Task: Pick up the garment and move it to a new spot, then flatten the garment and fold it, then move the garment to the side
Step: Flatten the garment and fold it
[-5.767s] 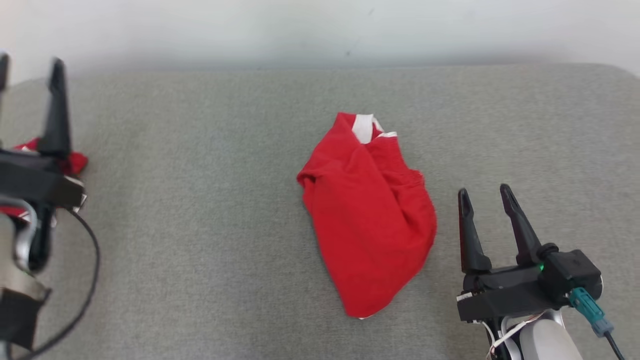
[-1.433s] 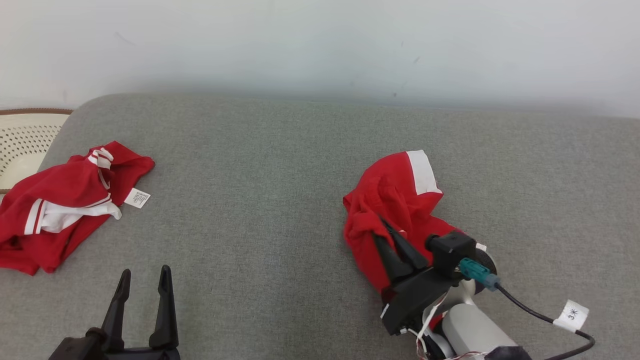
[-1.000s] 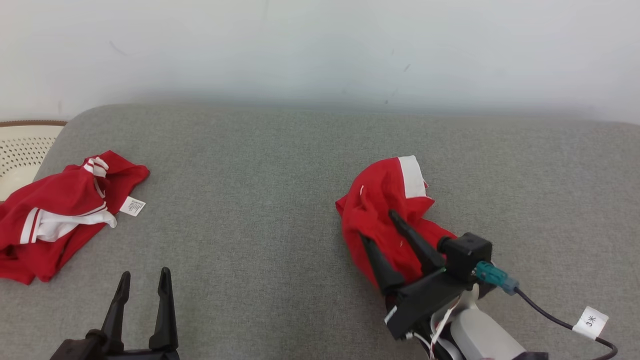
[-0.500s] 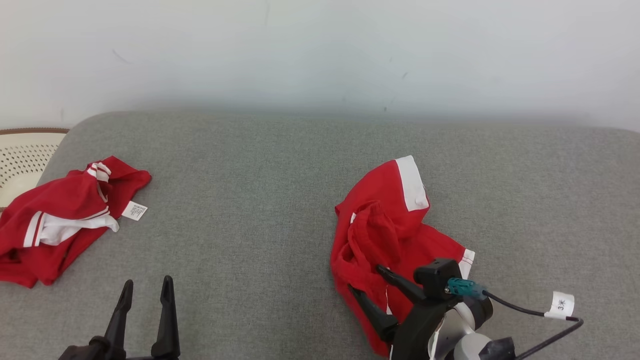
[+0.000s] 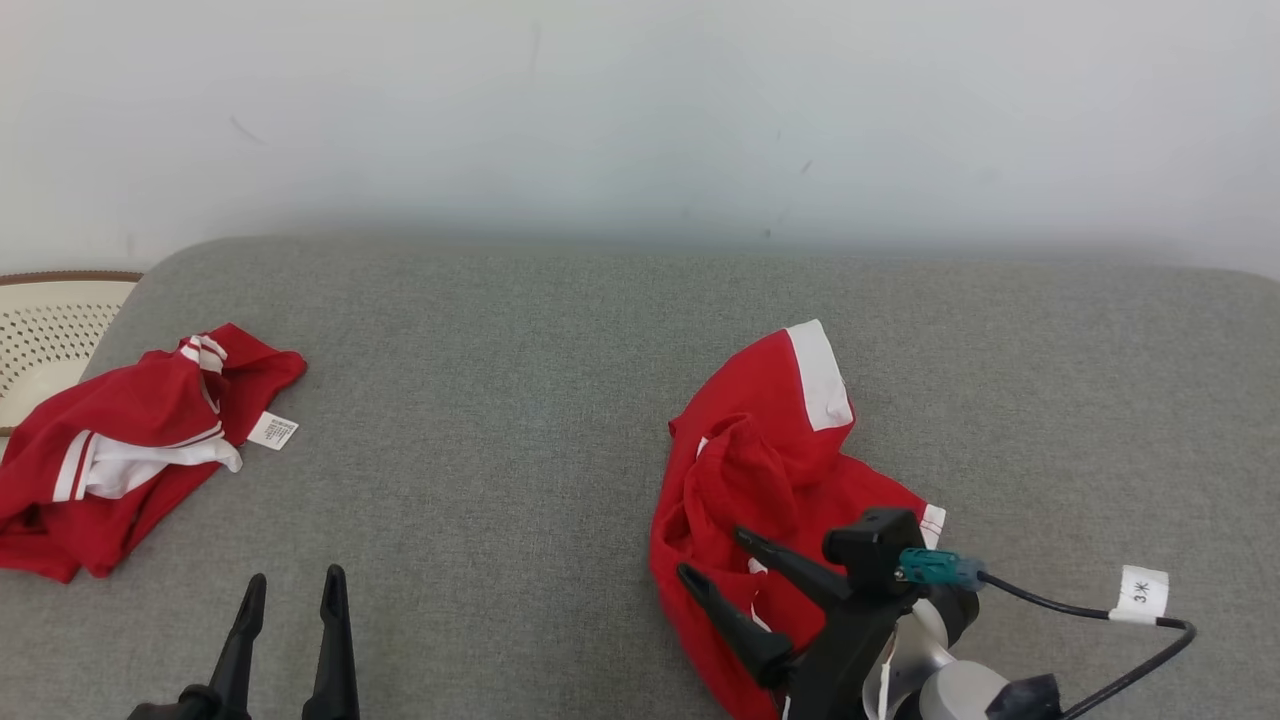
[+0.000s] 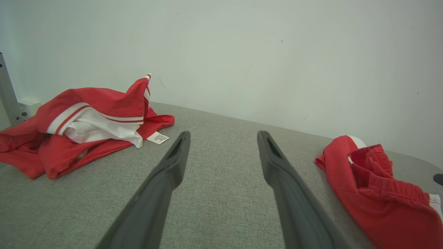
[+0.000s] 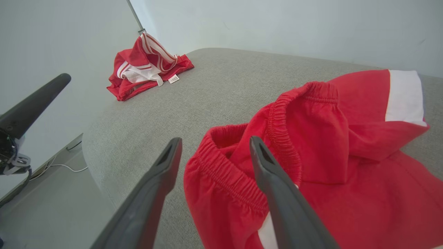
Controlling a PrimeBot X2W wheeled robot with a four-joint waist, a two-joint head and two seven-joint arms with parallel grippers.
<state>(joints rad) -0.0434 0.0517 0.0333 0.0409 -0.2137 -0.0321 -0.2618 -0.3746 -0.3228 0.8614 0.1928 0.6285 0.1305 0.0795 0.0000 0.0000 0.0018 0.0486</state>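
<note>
The garment (image 5: 770, 470) is a pair of red shorts with a white side panel, lying crumpled on the grey cushion (image 5: 500, 400) right of centre. My right gripper (image 5: 712, 555) hovers open over its near edge. In the right wrist view the elastic waistband (image 7: 277, 114) bunches up between and just beyond the spread fingers of the right gripper (image 7: 215, 141), which grip nothing. My left gripper (image 5: 294, 577) stands open at the lower left over bare cushion. Its wrist view shows the same left gripper (image 6: 224, 135) empty, with the garment (image 6: 367, 186) off to the right.
A second red and white garment (image 5: 130, 450) with a white label lies at the cushion's far left, next to a cream perforated basket (image 5: 50, 320). A pale wall runs behind the cushion. A black cable with a white tag (image 5: 1140, 590) trails from the right wrist.
The right gripper has moved left, in over the garment, with its fingers spread, and the garment has settled lower and wider on the cushion. The left gripper has moved across and down.
</note>
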